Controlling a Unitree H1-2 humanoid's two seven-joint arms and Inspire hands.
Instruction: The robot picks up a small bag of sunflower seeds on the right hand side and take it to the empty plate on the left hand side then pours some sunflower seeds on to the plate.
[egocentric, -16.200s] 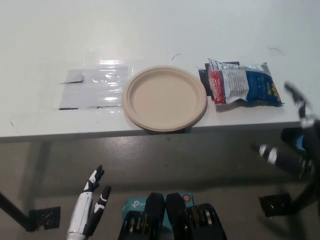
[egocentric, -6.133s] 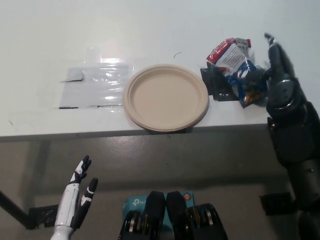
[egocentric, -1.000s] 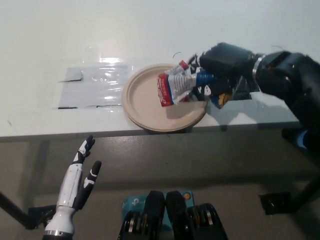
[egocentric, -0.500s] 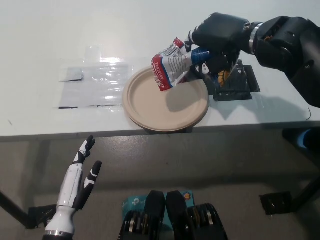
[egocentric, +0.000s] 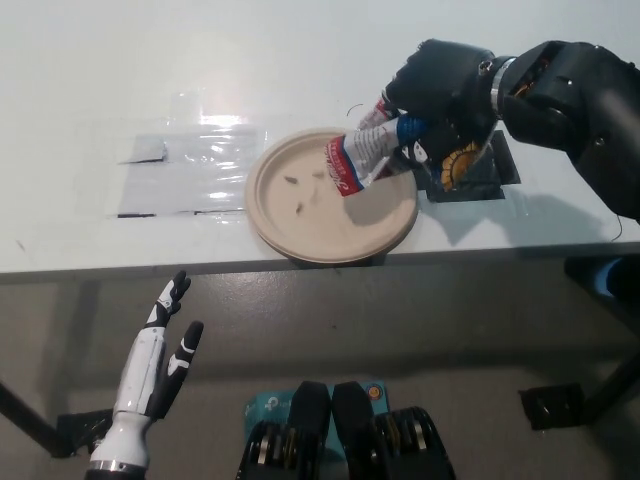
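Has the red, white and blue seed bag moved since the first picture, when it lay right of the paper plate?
Yes. The crinkled red, white and blue seed bag went left: the black right hand holds it tilted over the tan paper plate.

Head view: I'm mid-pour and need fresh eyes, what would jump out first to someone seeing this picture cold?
The black right hand at upper right grips a seed bag tilted mouth-down over the plate. A few dark seeds lie on the plate's left half. The white left hand hangs open at lower left, below the table edge.
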